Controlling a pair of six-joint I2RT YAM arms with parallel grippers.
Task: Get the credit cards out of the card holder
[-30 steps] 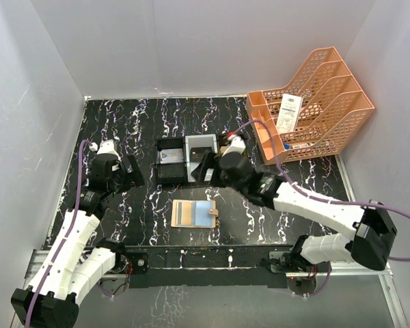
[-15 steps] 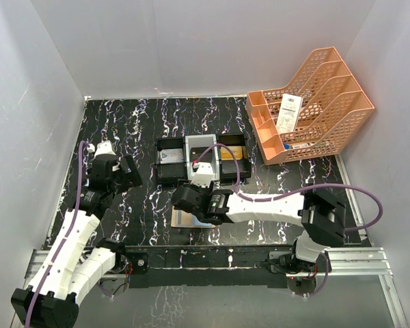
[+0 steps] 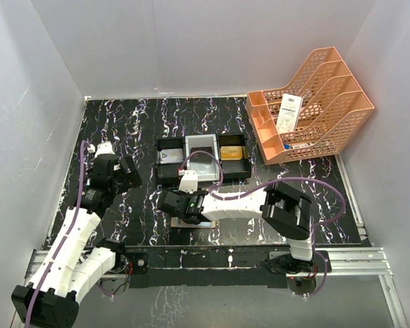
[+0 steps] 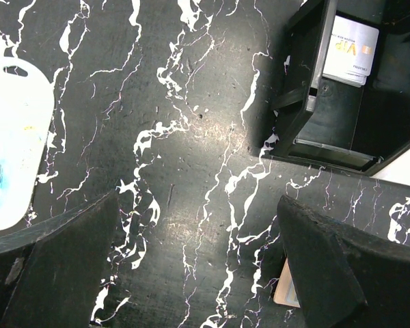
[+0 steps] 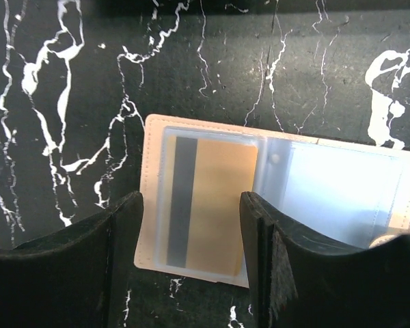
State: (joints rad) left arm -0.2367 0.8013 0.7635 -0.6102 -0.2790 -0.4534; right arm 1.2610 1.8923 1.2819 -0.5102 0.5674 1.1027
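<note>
Quick count: one tan card holder (image 5: 342,184), lying open and flat on the marble-look table (image 3: 123,123), just at 6 o'clock of the one three-compartment tray (image 3: 158,162). Three cards can be made out for sure: a gold card (image 5: 215,198) with a dark stripe tucked in the clear pocket on the holder's 9 o'clock half, a pale card (image 4: 352,49) in the tray's 9 o'clock compartment, and a second gold card (image 3: 232,152) in its 3 o'clock compartment. The middle compartment is too unclear to call, with a purple cable (image 3: 212,167) looping over it. The holder's 3 o'clock pocket looks plain bluish. There's also one orange file rack (image 3: 328,102) up at 2 o'clock with one white receipt (image 3: 289,113) in it, and one white packet (image 4: 14,143) at the 9 o'clock edge of the left wrist view. As for the arms, the right one folds back from its base and stretches low across the table toward 9 o'clock, putting the right gripper (image 5: 191,201) right over the holder, fingers apart and straddling the gold card half; whether they touch it can't be told. The left arm rises from its base at 7 o'clock, and the left gripper (image 4: 195,212) hangs over bare table at 9 o'clock of the tray, spread wide with nothing in it.
</note>
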